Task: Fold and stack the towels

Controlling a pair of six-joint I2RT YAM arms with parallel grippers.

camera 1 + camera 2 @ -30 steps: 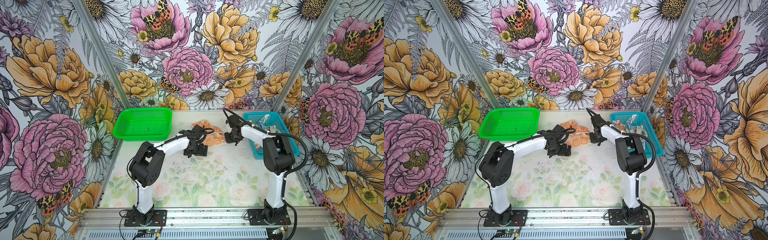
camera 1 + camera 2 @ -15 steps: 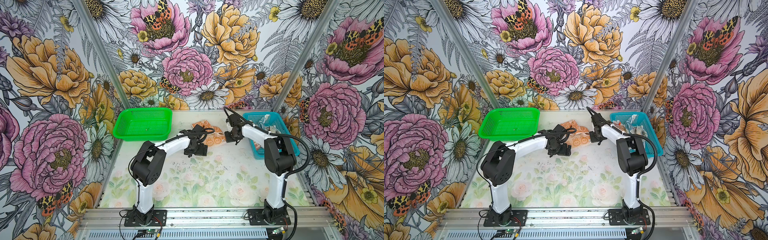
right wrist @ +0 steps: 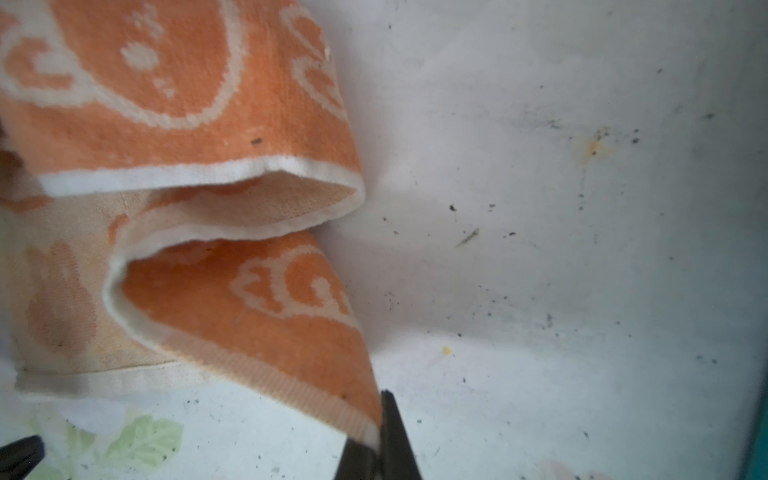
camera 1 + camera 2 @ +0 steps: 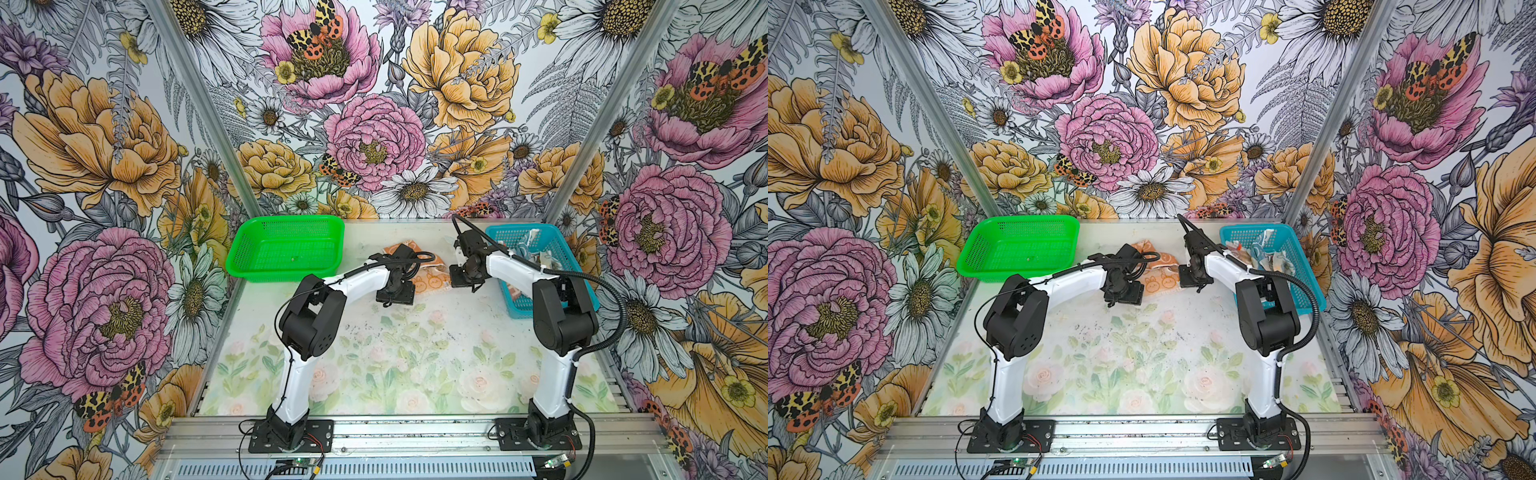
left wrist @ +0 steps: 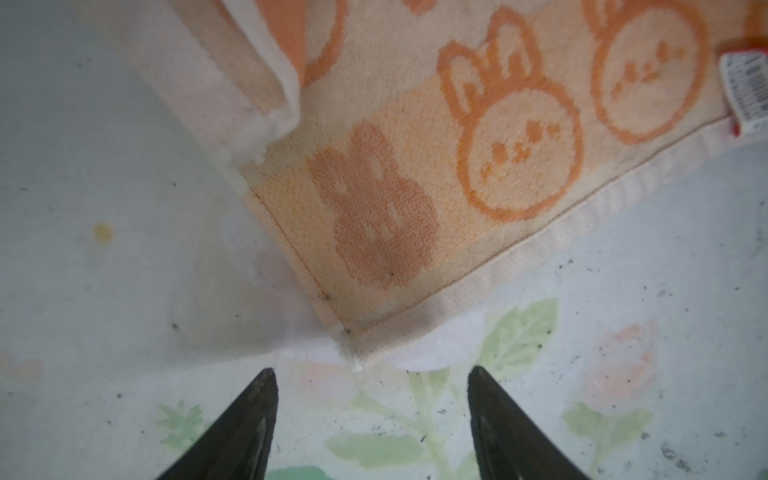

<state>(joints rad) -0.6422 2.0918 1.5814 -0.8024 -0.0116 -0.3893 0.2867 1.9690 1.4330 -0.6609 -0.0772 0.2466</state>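
Two arms meet over one orange towel (image 4: 430, 281), which lies crumpled at the far middle of the table (image 4: 395, 361), between the green basket (image 4: 282, 249) and the blue basket (image 4: 572, 266). Both top views show it there (image 4: 1163, 283), partly hidden by the two wrists.

The right gripper (image 3: 378, 440) has its jaws pressed together on a corner of the orange towel (image 3: 187, 104). The hem runs straight down into the black fingers (image 3: 395, 432), and the cloth rises from them in a loose double fold. In a top view the right gripper (image 4: 461, 282) sits at the towel's right edge, just beside the blue basket.

The left gripper (image 5: 372, 369) has its jaws spread, with nothing between them. The near corner of the orange towel (image 5: 457, 166) lies flat on the table just ahead of the tips (paler side up here, with orange bunny outlines). From above, the left gripper (image 4: 395, 297) is low at the towel's left front edge.

More bunched cloth (image 4: 1264, 251) lies in the blue basket; I cannot tell its patterns apart from here.
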